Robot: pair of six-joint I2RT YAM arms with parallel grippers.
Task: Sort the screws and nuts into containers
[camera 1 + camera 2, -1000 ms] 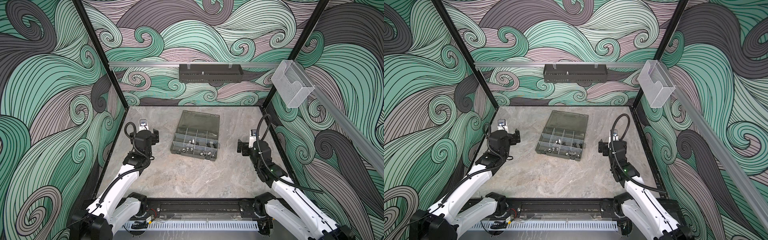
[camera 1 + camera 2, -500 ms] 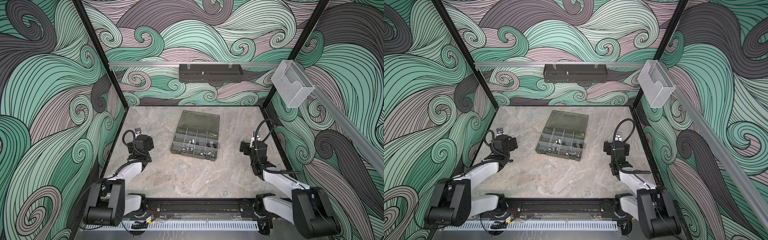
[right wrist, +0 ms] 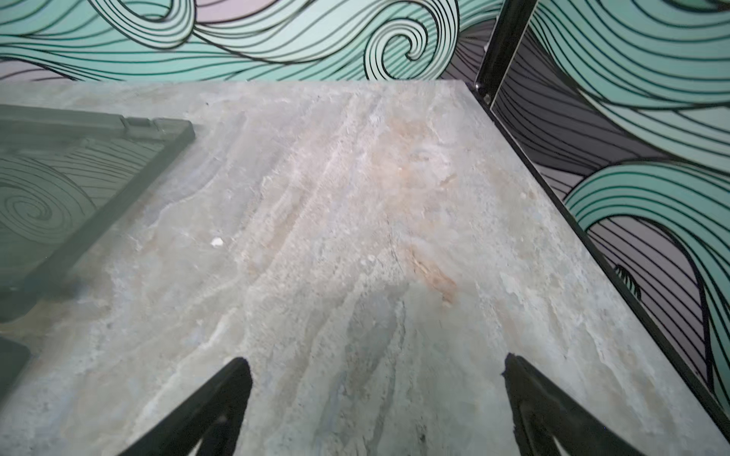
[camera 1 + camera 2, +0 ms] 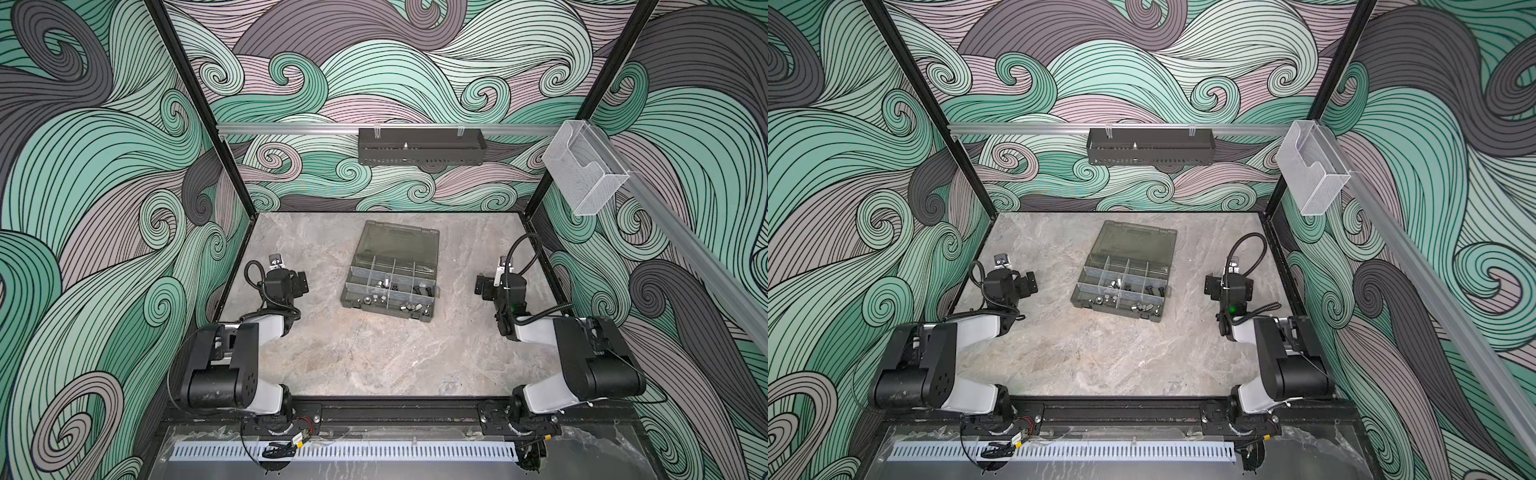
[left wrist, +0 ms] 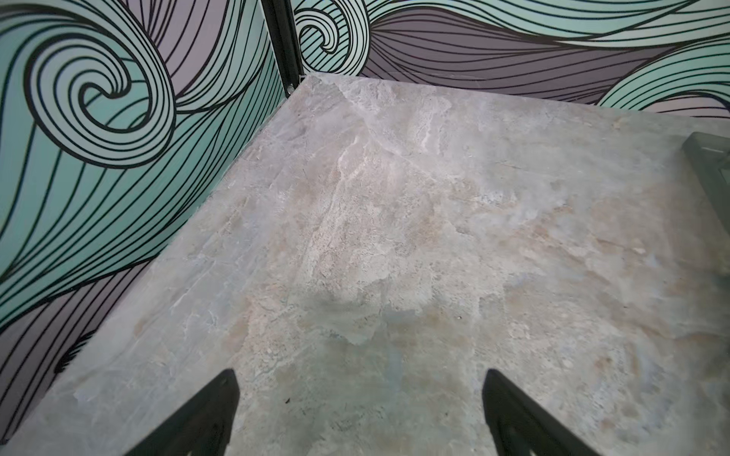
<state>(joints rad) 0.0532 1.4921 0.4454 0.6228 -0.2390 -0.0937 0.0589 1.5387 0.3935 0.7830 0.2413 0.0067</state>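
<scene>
The smoky grey organiser case [image 4: 347,298] [image 4: 1079,297] lies mid-table with its lid [image 4: 399,243] folded back flat. Its containers [image 4: 376,268] are small divided cells. Black screws [image 4: 423,287] [image 4: 1152,287] and small silver nuts [image 4: 409,308] [image 4: 1142,307] lie in the nearer cells, too small to tell apart well. My left gripper [image 4: 286,280] [image 5: 360,375] is open over bare table, left of the case. To the right of the case my right gripper [image 4: 496,284] [image 3: 377,359] is open and empty. The lid's corner [image 3: 79,177] shows in the right wrist view.
A black perforated tray [image 4: 419,145] hangs on the back rail. A white wire-mesh box [image 4: 586,174] is fixed to the right wall. Patterned walls stand close beside each gripper. Both folded arms sit at the front rail [image 4: 395,409].
Both arms have shifted, their elbows now high above the front rail. The grippers stayed open, close to the same spots beside the case.
</scene>
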